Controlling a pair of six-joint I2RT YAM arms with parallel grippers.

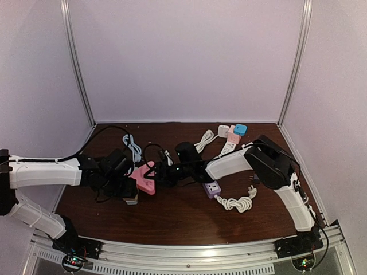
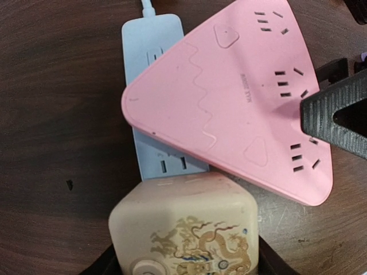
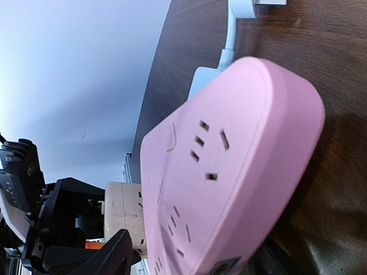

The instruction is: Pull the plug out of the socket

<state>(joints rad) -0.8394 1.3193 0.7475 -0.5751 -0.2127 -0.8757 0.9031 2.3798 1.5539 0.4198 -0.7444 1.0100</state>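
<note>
- My left claw [image 2: 183, 260] is clenched on the cream cube plug [image 2: 183, 223], with a dark finger pressed to each side of it.
- The cube sits on the end of the light-blue strip [image 2: 150, 63] and touches the edge of the pink strip [image 2: 229, 97], which lies slanted across the blue one. I judge the blue strip to be its socket, but the prongs are hidden.
- My right claw [image 1: 160, 172] is closing on the far side of the pink strip. One ribbed finger lies on its face and the other is tucked out of sight beneath.
- First risk: if the cube is seated in the blue strip, my right claw will be bracing the wrong body. The blue strip would then slide over the table [image 2: 51, 114] with my pull and the plug would never part.
- Second risk: pulling at an angle would lever the prongs sideways, jamming or bending them.
- Third risk: my grip is low on smooth, rounded walls, so a hard tug could slip my fingers off.
- Fourth risk: the pink strip rests loosely on top, and a jerk could knock it loose or twist it in my right claw.
</note>
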